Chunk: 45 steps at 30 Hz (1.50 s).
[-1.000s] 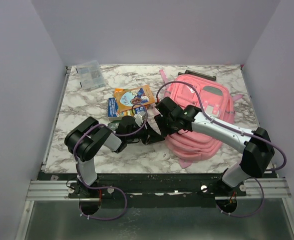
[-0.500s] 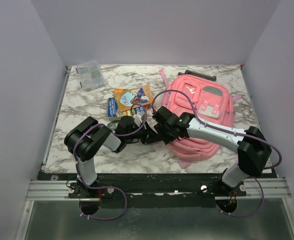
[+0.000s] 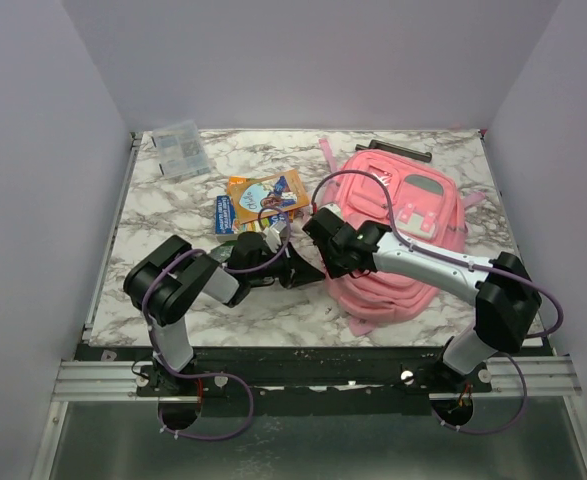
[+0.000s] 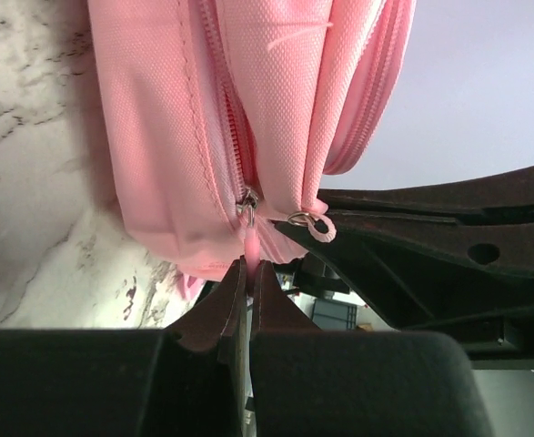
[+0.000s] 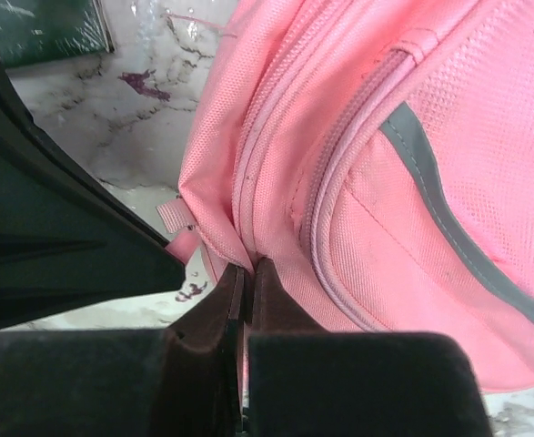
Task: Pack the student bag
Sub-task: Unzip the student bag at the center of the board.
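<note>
1. Where the two arms meet in the top view, the student bag (image 3: 413,230) lies on the right half of the worktop (image 3: 163,230), its long axis running near to far. The left fingers (image 3: 308,272) and right fingers (image 3: 328,262) both sit at its near-left corner.
2. Left wrist view: the left fingers (image 4: 248,282) are clamped on the pink zipper pull (image 4: 248,246). The zip track (image 4: 226,109) runs straight away from them.
3. Right wrist view: the right fingers (image 5: 246,278) are closed against the bag's seam (image 5: 248,182). Whether they pinch fabric cannot be told. The left arm looks best placed to draw the pull along.
</note>
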Each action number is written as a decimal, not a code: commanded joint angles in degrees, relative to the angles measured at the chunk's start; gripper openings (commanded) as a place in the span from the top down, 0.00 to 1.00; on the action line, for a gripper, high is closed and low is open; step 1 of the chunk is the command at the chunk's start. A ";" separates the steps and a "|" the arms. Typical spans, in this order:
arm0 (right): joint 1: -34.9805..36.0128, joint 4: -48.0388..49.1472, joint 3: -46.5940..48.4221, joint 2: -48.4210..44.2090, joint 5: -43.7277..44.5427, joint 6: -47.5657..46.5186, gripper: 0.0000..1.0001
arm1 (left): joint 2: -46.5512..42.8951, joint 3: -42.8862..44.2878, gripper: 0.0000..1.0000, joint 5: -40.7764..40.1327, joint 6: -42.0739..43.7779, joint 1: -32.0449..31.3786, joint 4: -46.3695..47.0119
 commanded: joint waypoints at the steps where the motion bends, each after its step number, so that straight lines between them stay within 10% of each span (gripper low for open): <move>1: -0.22 -0.18 4.05 -0.73 6.80 16.50 0.99 | -3.82 -1.16 1.00 3.10 -0.52 -0.11 2.17; 22: -6.01 4.24 16.19 -2.16 17.28 49.30 0.99 | -15.12 -5.26 1.00 -3.81 -8.58 -12.44 2.90; 45: -8.66 14.98 26.11 -6.19 23.24 62.31 0.99 | -7.28 -2.00 1.00 -18.73 -12.95 -19.93 0.20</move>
